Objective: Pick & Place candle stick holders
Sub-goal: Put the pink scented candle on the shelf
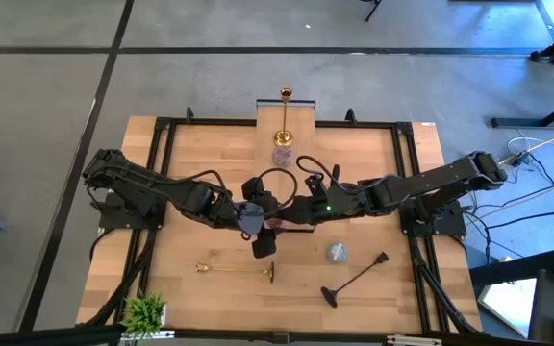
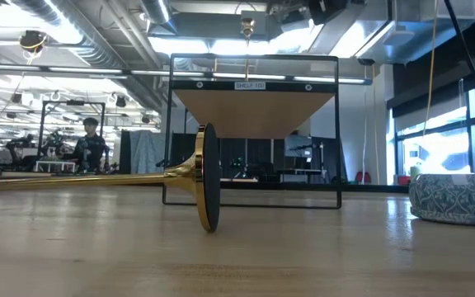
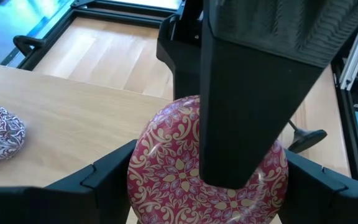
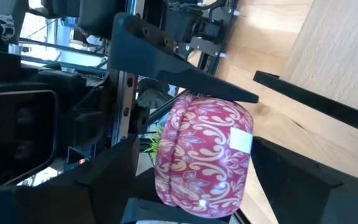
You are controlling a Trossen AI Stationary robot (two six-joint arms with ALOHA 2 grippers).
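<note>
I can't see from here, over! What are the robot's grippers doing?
Left gripper clamped on the pink cup, right gripper open around it, mid-table. Gold holder lying down nearby. Nothing blocking.

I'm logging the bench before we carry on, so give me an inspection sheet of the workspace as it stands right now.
Surface: wooden table, black frame round it.
Job's things: gold holder upright on the plank at the far edge; pale cup below it; gold stem and black stem lying flat; blue cup near the black stem; red cup between both grippers.
Clutter: plant at the near left corner.
Grippers: left gripper and right gripper meet mid-table, both sets of jaws around the red cup.
Cables: loops over the arms.
Surroundings: a person far behind.
</note>
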